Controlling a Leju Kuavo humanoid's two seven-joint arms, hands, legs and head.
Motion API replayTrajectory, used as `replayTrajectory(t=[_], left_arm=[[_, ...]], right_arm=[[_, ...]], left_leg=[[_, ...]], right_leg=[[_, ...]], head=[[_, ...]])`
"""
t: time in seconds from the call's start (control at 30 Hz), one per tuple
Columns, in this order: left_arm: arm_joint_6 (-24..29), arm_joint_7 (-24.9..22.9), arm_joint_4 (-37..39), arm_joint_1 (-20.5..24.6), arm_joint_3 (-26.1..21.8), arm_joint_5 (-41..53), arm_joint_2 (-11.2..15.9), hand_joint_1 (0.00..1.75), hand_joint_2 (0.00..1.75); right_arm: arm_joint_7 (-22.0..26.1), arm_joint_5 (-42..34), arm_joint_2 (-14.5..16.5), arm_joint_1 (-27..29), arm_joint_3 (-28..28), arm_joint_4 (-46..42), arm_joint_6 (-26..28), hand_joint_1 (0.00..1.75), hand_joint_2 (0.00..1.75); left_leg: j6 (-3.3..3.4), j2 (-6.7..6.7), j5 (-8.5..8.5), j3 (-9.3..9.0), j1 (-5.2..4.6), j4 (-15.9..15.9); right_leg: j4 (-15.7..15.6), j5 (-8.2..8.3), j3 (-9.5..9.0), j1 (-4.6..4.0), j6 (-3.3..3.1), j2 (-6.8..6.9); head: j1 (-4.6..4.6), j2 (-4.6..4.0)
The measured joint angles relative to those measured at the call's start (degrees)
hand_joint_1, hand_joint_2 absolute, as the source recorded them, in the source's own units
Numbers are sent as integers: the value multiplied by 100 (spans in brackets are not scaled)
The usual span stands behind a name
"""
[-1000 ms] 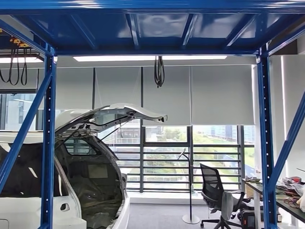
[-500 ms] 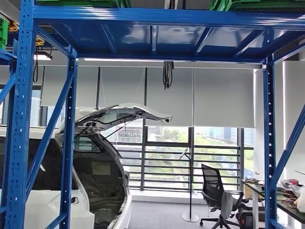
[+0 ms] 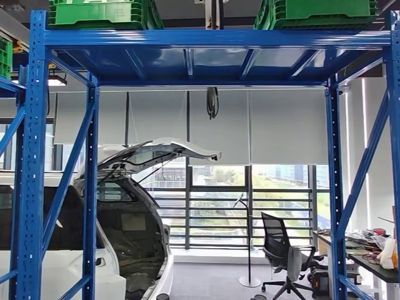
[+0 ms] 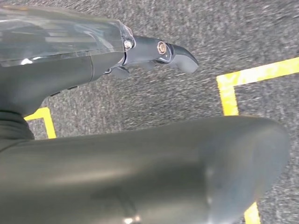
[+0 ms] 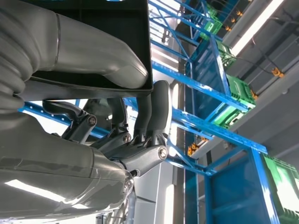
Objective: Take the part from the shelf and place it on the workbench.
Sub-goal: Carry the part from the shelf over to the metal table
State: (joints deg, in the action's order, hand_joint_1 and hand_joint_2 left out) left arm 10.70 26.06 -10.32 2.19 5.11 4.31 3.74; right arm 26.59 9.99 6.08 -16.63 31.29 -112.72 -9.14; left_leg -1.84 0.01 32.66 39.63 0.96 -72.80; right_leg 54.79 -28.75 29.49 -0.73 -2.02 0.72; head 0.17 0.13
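Right hand point(image 5: 116, 116) grips a black part point(image 5: 105, 42) near the blue shelf point(image 3: 212, 40); left hand point(image 4: 105, 60) holds nothing, fingers extended.

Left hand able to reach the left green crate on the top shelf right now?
Probably not. The left hand hangs low over the taped floor; the green crate sits atop the blue rack, high up.

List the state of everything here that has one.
Right hand: fingers grip the black part at its edge.
Left hand: holds nothing, hangs over floor.
Car tailgate: raised open.
Roller blinds: partly lowered.
Green crates: seated on top shelf.
Office chair: unoccupied.
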Motion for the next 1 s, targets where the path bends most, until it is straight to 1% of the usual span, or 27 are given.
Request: replayTrajectory(t=[0.03,0.07,0.1,0.13,0.17,0.23,0.27,0.3,0.33,0.4,0.43,0.47,0.5,0.53,0.57,0.6,0.63,0.67,0.7,0.77,0.8,0.83,0.87,0.9,0.93,0.97,1.0], left_arm=[[1,-4,0,0,0,1,1,0,175],[2,-7,0,3,0,1,1,0,175],[3,-8,0,9,-1,2,2,0,175],[3,-11,0,14,-1,2,2,0,175],[3,-17,0,20,-2,2,3,0,175],[3,-42,0,18,-5,4,4,0,175],[2,-55,0,15,-7,5,5,0,175],[2,-70,0,13,-9,7,9,0,175],[3,-89,0,11,-15,8,15,0,175],[4,-164,0,3,-38,-3,37,0,175],[2,-224,0,-9,-52,-11,53,0,175],[-5,-290,0,-23,-66,-24,75,0,175],[-19,-351,0,-37,-80,-38,98,0,175],[-33,-400,0,-46,-96,-50,119,0,175],[-46,-441,0,-50,-113,-61,137,0,175],[-57,-479,0,-47,-128,-68,147,0,175],[-61,-517,0,-40,-143,-70,160,0,175],[-62,-557,0,-39,-155,-70,173,0,175],[-60,-591,0,-45,-164,-70,189,0,175],[-53,-644,3,-76,-177,-70,224,0,175],[-50,-661,4,-93,-181,-70,237,0,175],[-49,-672,6,-102,-184,-70,250,0,175],[-48,-677,7,-104,-188,-70,263,0,175],[-48,-684,7,-104,-194,-70,273,0,175],[-47,-692,7,-103,-202,-72,280,0,175],[-47,-702,8,-110,-208,-73,282,0,175],[-47,-714,8,-122,-214,-74,283,0,175]], right_arm=[[8,-4,0,2,-1,-1,-9,175,175],[20,-11,0,2,-1,-2,-21,175,175],[32,-22,0,1,-2,-4,-36,175,175],[43,-32,0,-1,-3,-6,-54,175,175],[51,-40,-1,-2,-3,-7,-74,175,175],[57,-39,-6,-5,-3,-5,-122,175,175],[57,-30,-11,-9,-2,-2,-144,175,175],[57,-20,-19,-17,-2,2,-158,175,175],[57,-9,-28,-26,-2,9,-169,175,175],[57,4,-56,-38,-2,38,-193,175,175],[57,8,-73,-39,-3,60,-212,175,175],[57,10,-91,-41,-3,85,-233,175,175],[57,12,-108,-48,-3,110,-252,175,175],[57,14,-122,-59,-4,130,-267,175,175],[57,15,-134,-78,-3,147,-279,175,175],[57,16,-144,-101,-3,162,-289,175,175],[57,21,-152,-122,-4,175,-294,175,175],[57,31,-160,-140,-4,191,-297,175,175],[57,45,-167,-152,-4,209,-298,175,175],[57,75,-176,-179,-3,236,-297,175,175],[57,83,-177,-194,-3,245,-297,175,175],[58,86,-178,-205,-4,253,-298,175,175],[58,87,-181,-209,-6,265,-298,175,175],[59,89,-188,-207,-7,281,-302,175,175],[60,91,-196,-204,-8,302,-308,175,175],[60,95,-204,-201,-4,331,-318,175,175],[60,99,-210,-201,1,361,-328,175,175]], left_leg=[[-30,2,-157,-209,26,269],[-60,4,-260,-476,51,669],[-66,0,-311,-720,59,1053],[-53,-5,-307,-883,61,1332],[-20,-11,-268,-949,54,1467],[79,-17,-260,-928,38,1494],[129,-18,-278,-913,40,1500],[177,-21,-303,-898,43,1507],[221,-26,-330,-877,48,1515],[275,-50,-369,-822,40,1511],[288,-69,-384,-799,33,1509],[293,-96,-397,-781,27,1506],[290,-133,-409,-771,21,1504],[284,-178,-418,-767,17,1504],[275,-226,-426,-765,17,1504],[256,-273,-438,-756,14,1503],[233,-321,-452,-737,23,1501],[203,-370,-472,-711,35,1501],[165,-421,-495,-681,47,1506],[99,-491,-518,-631,57,1517],[76,-444,-465,-584,48,1463],[59,-359,-347,-495,36,1302],[47,-249,-172,-362,31,1025],[30,-158,21,-189,24,644],[15,-115,169,-26,23,267],[3,-94,231,74,24,16],[-5,-76,184,75,24,-28]], right_leg=[[47,9,56,13,17,1],[105,7,112,23,41,2],[172,1,168,25,67,1],[231,-1,215,22,99,-1],[273,5,256,16,133,-4],[309,27,300,16,197,-8],[345,-6,323,23,231,-13],[456,-101,371,31,262,-18],[677,-259,466,38,291,-24],[1415,-657,772,52,328,-30],[1756,-787,910,59,336,-31],[1944,-822,974,63,335,-34],[1904,-745,927,66,325,-42],[1647,-576,779,67,305,-71],[1242,-362,565,66,272,-160],[847,-197,361,69,238,-294],[551,-85,219,67,214,-406],[384,-39,147,61,198,-485],[341,-47,138,54,194,-491],[260,-34,132,60,173,-369],[201,-21,124,73,145,-303],[145,-7,117,85,117,-232],[114,5,118,88,91,-159],[109,11,128,79,75,-87],[115,10,136,71,71,-13],[121,8,141,64,68,57],[125,5,142,59,67,124]], head=[[0,0],[0,0],[1,0],[1,1],[1,1],[0,1],[-1,0],[-1,0],[-2,0],[-2,0],[-2,0],[-2,0],[-2,0],[-2,0],[-2,0],[-2,0],[-2,0],[-2,0],[-2,0],[-1,0],[-1,0],[1,0],[2,0],[1,0],[2,0],[2,0],[1,0]])
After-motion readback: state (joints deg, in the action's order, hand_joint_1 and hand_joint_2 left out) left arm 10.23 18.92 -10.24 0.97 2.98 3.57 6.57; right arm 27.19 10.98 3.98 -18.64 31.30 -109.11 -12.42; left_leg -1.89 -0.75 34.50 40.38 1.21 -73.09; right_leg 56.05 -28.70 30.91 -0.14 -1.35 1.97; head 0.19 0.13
